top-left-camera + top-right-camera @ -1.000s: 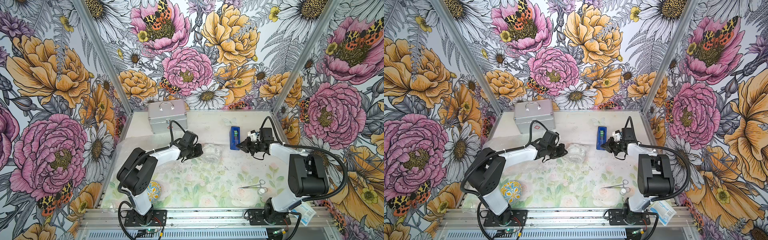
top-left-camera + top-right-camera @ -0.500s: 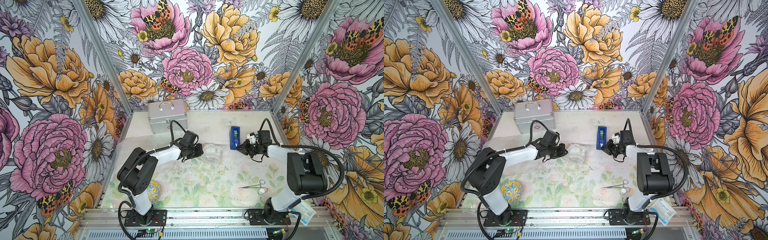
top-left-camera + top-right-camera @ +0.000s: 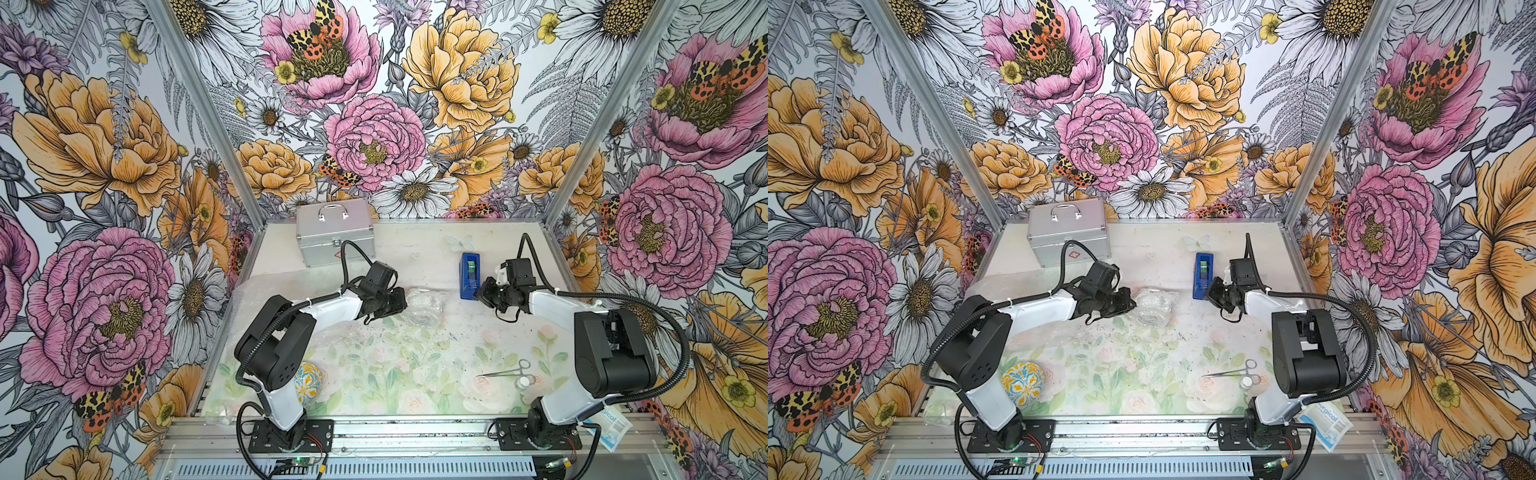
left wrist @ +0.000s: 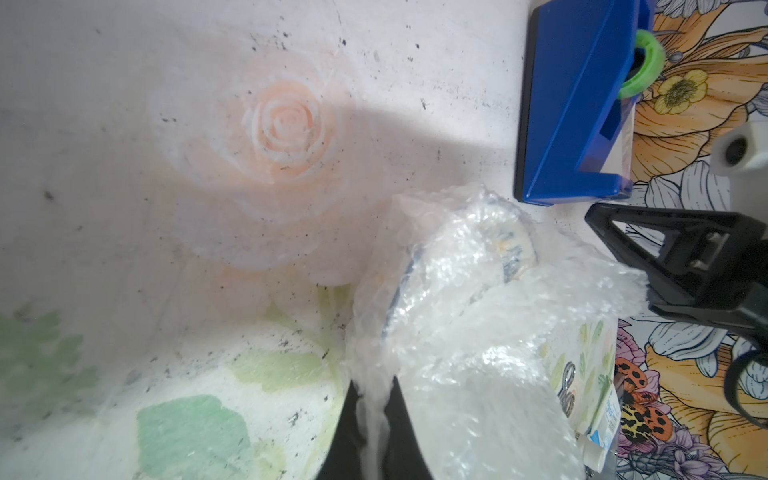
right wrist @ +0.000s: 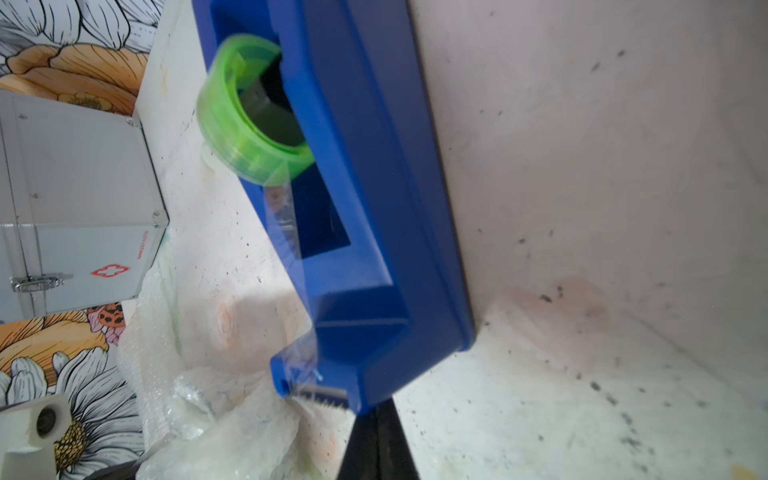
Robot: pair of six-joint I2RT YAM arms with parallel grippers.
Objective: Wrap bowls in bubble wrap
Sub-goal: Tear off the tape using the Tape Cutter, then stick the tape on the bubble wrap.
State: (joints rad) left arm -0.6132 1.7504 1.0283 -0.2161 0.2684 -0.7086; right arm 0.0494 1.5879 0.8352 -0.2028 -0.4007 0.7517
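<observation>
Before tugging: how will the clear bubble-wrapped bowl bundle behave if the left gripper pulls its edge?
The clear bubble wrap looks floppy and loosely folded, so it likely unfurls before dragging the painted ceramic bowl inside. The left gripper pinches only an edge, which may slip.

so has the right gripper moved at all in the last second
Yes: the right gripper has turned at the wrist beside the blue tape dispenser, which stayed put, in both top views.

glossy crinkled plastic bubble wrap [image 3: 424, 305], brushed metal case [image 3: 334, 237], smooth blue plastic tape dispenser [image 3: 469, 276].
</observation>
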